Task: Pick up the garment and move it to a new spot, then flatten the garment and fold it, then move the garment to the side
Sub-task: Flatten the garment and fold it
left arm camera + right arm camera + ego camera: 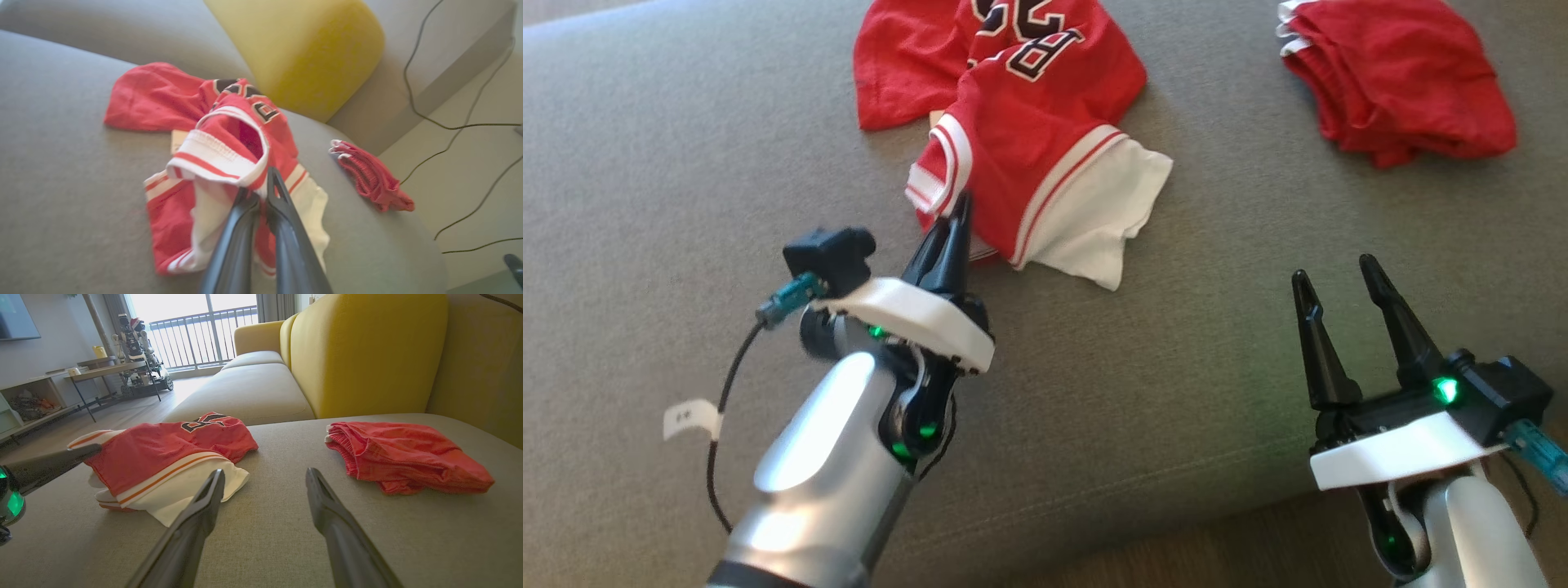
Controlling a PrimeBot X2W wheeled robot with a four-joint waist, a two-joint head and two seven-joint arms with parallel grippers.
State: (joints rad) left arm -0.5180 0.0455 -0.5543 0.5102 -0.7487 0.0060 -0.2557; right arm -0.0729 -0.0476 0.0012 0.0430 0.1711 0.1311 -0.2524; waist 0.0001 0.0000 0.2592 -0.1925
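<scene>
**Head view:** Your left claw [962, 202] is clenched on the near, white-banded edge of the red basketball jersey [1029, 139]. The jersey lies crumpled on the grey sofa seat [686, 163]. Your right claw [1333, 271] hangs released above bare cushion, well apart from the red shorts [1405, 82] at the far right.

**Left wrist view:** The two fingers press together on the jersey's striped band [216, 157], with the yellow backrest [306, 49] beyond. The pinch looks shallow and near the tips. Lift slowly and straight up, and watch for the band sliding out before you carry.

**Right wrist view:** The spread fingers frame bare cushion between the jersey [163, 453] and the shorts [404, 457]. Set the jersey down on open seat away from the shorts so the two reds do not tangle. Once the cloth hangs free, bring this claw to a second edge, ready for flattening.
</scene>
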